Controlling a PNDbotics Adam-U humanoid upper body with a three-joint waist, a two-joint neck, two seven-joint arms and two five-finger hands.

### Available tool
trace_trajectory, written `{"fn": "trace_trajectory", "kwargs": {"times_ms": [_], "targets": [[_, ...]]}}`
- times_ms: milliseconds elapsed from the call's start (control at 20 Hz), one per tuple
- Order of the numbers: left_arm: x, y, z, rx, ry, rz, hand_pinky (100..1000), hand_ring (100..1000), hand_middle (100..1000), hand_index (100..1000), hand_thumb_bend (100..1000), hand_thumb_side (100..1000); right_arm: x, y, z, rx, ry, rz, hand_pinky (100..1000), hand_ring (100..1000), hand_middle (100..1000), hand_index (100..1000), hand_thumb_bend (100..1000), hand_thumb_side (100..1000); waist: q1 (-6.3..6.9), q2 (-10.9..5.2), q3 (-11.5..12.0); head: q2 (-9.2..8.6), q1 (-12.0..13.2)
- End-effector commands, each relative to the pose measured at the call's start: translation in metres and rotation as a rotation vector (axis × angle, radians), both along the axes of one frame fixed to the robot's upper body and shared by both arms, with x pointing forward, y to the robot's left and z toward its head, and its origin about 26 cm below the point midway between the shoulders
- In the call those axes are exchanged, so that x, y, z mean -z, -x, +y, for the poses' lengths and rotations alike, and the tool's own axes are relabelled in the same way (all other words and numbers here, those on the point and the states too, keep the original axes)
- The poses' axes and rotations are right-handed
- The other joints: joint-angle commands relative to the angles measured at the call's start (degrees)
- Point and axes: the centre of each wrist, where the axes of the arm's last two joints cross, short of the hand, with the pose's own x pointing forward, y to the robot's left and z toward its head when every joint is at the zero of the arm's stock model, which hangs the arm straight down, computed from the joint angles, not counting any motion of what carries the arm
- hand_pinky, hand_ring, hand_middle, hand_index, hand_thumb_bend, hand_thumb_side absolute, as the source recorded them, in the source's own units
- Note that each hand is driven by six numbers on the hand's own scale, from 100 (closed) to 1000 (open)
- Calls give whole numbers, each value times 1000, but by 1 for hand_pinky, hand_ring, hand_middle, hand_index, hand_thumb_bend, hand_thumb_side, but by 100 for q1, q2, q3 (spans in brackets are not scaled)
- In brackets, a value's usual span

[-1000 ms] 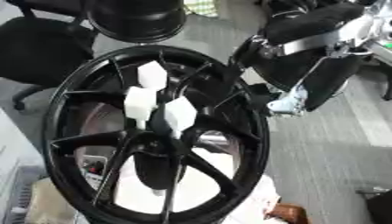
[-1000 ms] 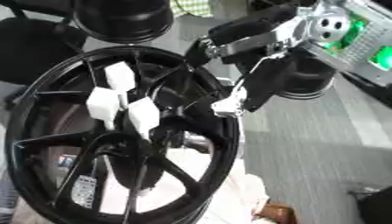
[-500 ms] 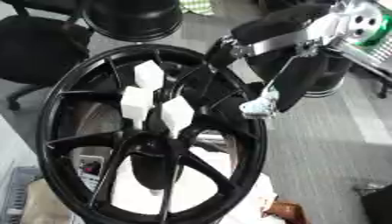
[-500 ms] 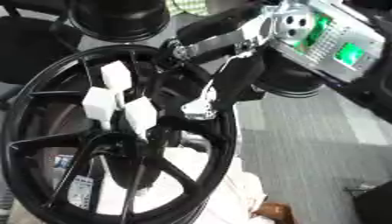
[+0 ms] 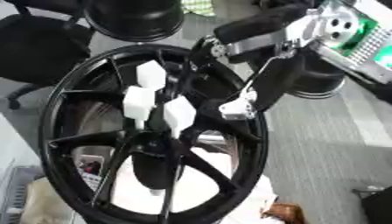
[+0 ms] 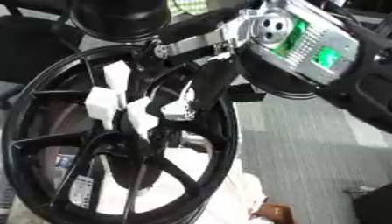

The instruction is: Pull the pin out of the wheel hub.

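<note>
Here the right robot hand has come in from the upper right over the last second and now lies over the upper rim of the black wheel hub, close to the three white block-shaped pins that stand out from the spokes near the centre. Its dark fingers merge with the black spokes, so whether they are curled or released cannot be told, nor whether they touch a pin. All three white pins remain seated in the hub. A silver metal part of the hand is just beside the nearest pin. Judged from this, the reach is nearly complete and the pull has not begun. The left robot hand is out of view.
</note>
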Motion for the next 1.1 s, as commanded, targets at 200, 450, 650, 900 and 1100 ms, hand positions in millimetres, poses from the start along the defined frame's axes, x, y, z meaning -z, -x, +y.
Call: {"fn": "trace_trajectory", "kwargs": {"times_ms": [200,450,650,900,1100], "targets": [[-11,1,0,2,6,-35,714,681,597,697,100,622,-6,2,1,11,-5,6,903,910,769,848,237,441,17,-59,35,28,-18],[-11,1,-1,7,3,-35,714,680,596,697,100,622,-3,1,1,18,12,-5,910,918,771,848,322,349,-16,-40,63,28,-31],[-13,0,-3,16,-1,-41,714,680,596,696,100,623,-2,1,2,49,-3,-45,914,921,773,849,341,322,-38,-15,103,28,-60],[-16,-1,-4,19,5,-52,714,679,596,696,100,623,2,1,1,106,-24,-86,918,923,775,853,351,311,-61,38,164,28,-118],[-17,-1,-6,22,0,-56,714,679,595,696,100,623,4,0,-1,148,-41,-116,921,925,777,853,351,301,-76,66,194,28,-135]]}}
